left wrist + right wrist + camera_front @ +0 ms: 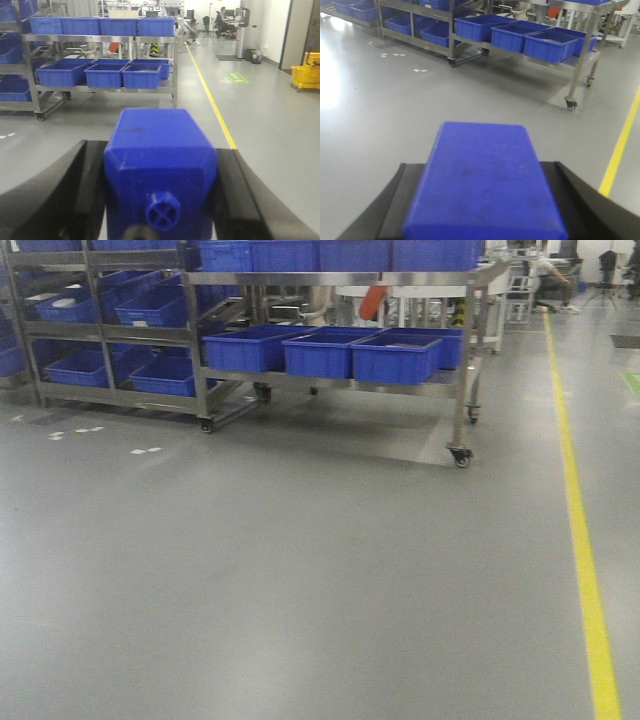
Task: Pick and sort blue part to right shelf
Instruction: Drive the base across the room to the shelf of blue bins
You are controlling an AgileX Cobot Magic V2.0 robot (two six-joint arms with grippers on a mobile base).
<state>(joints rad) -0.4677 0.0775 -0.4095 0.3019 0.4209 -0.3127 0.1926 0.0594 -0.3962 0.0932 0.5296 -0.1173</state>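
In the left wrist view a chunky blue part (160, 160) with a round cross-marked stub on its near face sits between black fingers (60, 190); my left gripper (160, 200) is shut on it. My right gripper (482, 200) is shut on a second blue part (482, 175), a flat smooth block. The right shelf (330, 279), a steel rack on casters with blue crates (395, 357) on its lower level, stands far ahead across open floor. The same shelf appears in both wrist views (105, 38) (580, 57). Neither gripper shows in the front view.
A second steel rack (100, 330) with blue crates stands to the left of the right shelf. A yellow floor line (580, 540) runs along the right side. A yellow mop bucket (306, 77) stands far right. Desks and people are in the distance.
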